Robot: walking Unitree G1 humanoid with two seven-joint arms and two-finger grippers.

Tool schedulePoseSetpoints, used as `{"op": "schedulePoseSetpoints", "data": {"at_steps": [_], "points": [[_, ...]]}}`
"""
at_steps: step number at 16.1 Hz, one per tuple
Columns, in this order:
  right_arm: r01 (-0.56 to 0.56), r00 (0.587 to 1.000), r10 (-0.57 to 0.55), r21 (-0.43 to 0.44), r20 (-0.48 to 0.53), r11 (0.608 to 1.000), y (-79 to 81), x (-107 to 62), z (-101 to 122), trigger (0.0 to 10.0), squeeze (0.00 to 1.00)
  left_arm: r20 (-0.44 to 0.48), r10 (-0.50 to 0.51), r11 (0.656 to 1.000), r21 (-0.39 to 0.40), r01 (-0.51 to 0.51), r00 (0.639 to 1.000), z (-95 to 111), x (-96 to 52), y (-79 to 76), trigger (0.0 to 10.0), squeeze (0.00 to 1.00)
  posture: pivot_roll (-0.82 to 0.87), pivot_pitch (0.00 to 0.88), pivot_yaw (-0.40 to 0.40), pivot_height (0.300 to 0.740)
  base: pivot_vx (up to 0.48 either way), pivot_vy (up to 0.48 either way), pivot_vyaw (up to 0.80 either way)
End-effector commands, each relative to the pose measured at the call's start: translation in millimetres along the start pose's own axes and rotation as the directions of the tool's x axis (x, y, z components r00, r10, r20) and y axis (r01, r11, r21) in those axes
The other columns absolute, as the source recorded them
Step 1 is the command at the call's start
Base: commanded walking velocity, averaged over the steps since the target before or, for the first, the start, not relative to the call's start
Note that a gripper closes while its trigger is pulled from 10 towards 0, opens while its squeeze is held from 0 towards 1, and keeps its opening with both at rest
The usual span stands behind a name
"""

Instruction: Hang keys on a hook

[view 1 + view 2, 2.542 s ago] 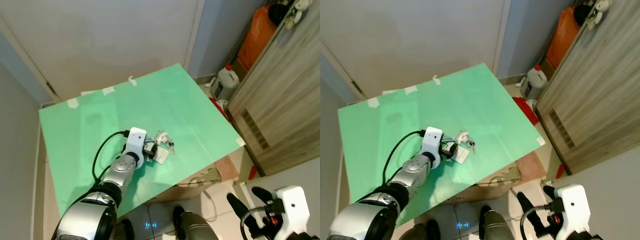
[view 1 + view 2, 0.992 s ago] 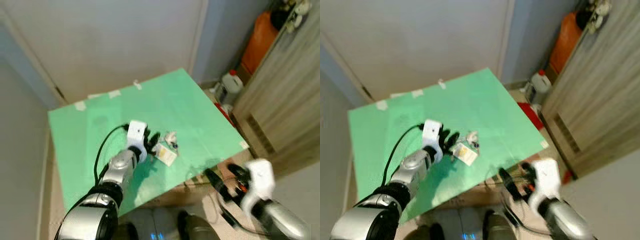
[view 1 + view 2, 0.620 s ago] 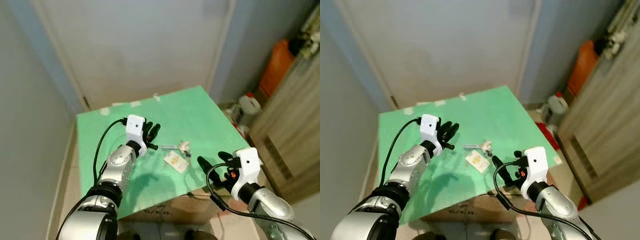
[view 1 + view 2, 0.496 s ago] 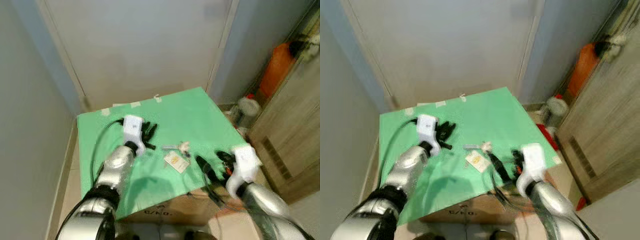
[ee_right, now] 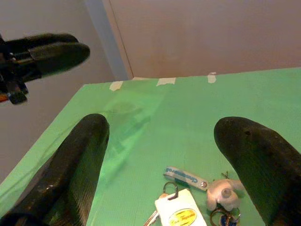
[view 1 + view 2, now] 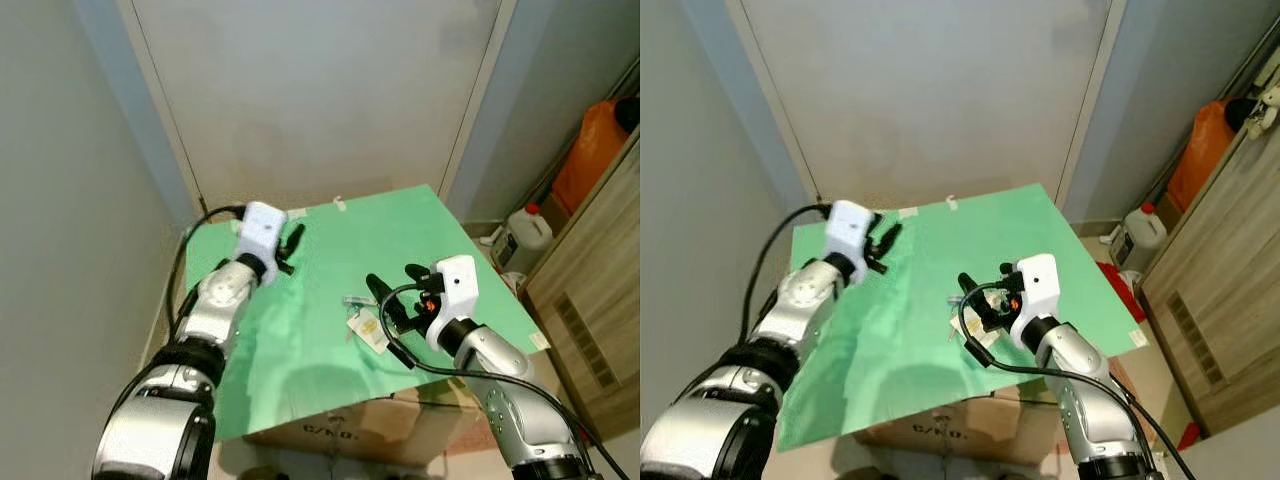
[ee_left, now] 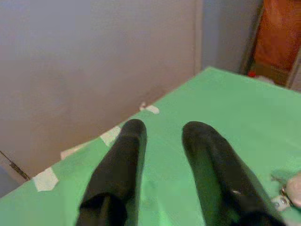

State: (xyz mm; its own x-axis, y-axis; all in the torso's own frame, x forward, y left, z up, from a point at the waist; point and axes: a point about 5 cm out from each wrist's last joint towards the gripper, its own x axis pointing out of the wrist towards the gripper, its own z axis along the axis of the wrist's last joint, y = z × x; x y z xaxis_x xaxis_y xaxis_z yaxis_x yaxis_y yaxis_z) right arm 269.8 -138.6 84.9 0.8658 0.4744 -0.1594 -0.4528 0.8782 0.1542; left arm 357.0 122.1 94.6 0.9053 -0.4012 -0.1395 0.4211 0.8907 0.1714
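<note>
Now right tool (image 5: 164,155) spread wide over keys (image 5: 188,207), flat green sheet (image 6: 320,330).

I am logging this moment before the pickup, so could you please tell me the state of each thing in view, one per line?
Keys: lying flat on the green sheet, not held.
Green sheet: spread over the box, taped at its far edge.
Right tool: open, poised over the keys, not touching them.
Left tool: open, raised above the sheet's far left part, holding nothing.
Jug: upright on the floor, capped.
</note>
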Motion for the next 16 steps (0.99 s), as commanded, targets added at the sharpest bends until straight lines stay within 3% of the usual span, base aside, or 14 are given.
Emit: {"op": "schedulePoseSetpoints", "data": {"at_steps": [1, 4, 5, 7, 10, 13, 14, 16], "points": [[0.010, 1.000, -0.010, -0.009, 0.001, 1.000, -2.6, -1.8, -4.8, 10.0, 0.00, -0.020, 0.002, 1.000, 0.029, -0.001, 1.000, 2.3, 2.8, -1.8, 10.0, 1.00, -0.11, 0.000, 0.079, 0.740, 0.000, 0.000, 0.00], [0.023, 1.000, -0.023, -0.011, -0.001, 1.000, -2.8, -5.3, -8.5, 10.0, 0.00, -0.019, 0.028, 0.999, 0.019, -0.027, 0.999, -0.6, 3.5, -5.0, 10.0, 1.00, -0.13, 0.000, 0.086, 0.740, 0.000, 0.000, 0.00], [0.029, 1.000, -0.029, -0.012, -0.003, 0.999, -3.2, -6.9, -9.8, 10.0, 0.00, 0.007, 0.074, 0.996, -0.046, -0.074, 0.997, -4.8, -0.3, -5.7, 10.0, 1.00, -0.13, 0.000, 0.089, 0.740, 0.000, 0.000, 0.00], [0.051, 0.999, -0.050, -0.010, 0.002, 0.999, -7.0, -7.7, -9.5, 10.0, 0.00, 0.009, 0.095, 0.993, -0.069, -0.094, 0.995, -10.0, -4.3, -6.6, 10.0, 1.00, -0.13, 0.000, 0.086, 0.740, 0.000, 0.000, 0.00], [0.055, 0.998, -0.055, -0.008, 0.009, 0.998, -8.4, -3.6, -10.1, 10.0, 0.00, 0.005, 0.071, 0.996, -0.050, -0.071, 0.997, -14.9, -7.1, -16.0, 10.0, 1.00, -0.11, 0.000, 0.081, 0.740, 0.000, 0.000, 0.00], [0.054, 0.998, -0.054, -0.011, 0.013, 0.998, -6.5, 1.4, -9.8, 10.0, 0.00, 0.001, 0.089, 0.995, -0.041, -0.088, 0.996, -12.0, -5.2, -11.7, 10.0, 1.00, -0.10, 0.000, 0.079, 0.740, 0.000, 0.000, 0.00], [0.054, 0.998, -0.054, -0.010, 0.014, 0.998, -6.2, 2.0, -9.8, 10.0, 0.00, 0.017, 0.128, 0.990, -0.058, -0.127, 0.992, -9.4, -5.5, -6.3, 10.0, 0.00, -0.10, 0.000, 0.081, 0.740, 0.000, 0.000, 0.00], [0.057, 0.998, -0.057, -0.007, 0.018, 0.998, -5.8, 2.8, -10.2, 10.0, 0.00, 0.054, 0.207, 0.976, -0.085, -0.202, 0.977, -2.7, -6.7, 3.5, 10.0, 0.00, -0.10, 0.000, 0.084, 0.740, 0.000, 0.000, 0.00]]}}
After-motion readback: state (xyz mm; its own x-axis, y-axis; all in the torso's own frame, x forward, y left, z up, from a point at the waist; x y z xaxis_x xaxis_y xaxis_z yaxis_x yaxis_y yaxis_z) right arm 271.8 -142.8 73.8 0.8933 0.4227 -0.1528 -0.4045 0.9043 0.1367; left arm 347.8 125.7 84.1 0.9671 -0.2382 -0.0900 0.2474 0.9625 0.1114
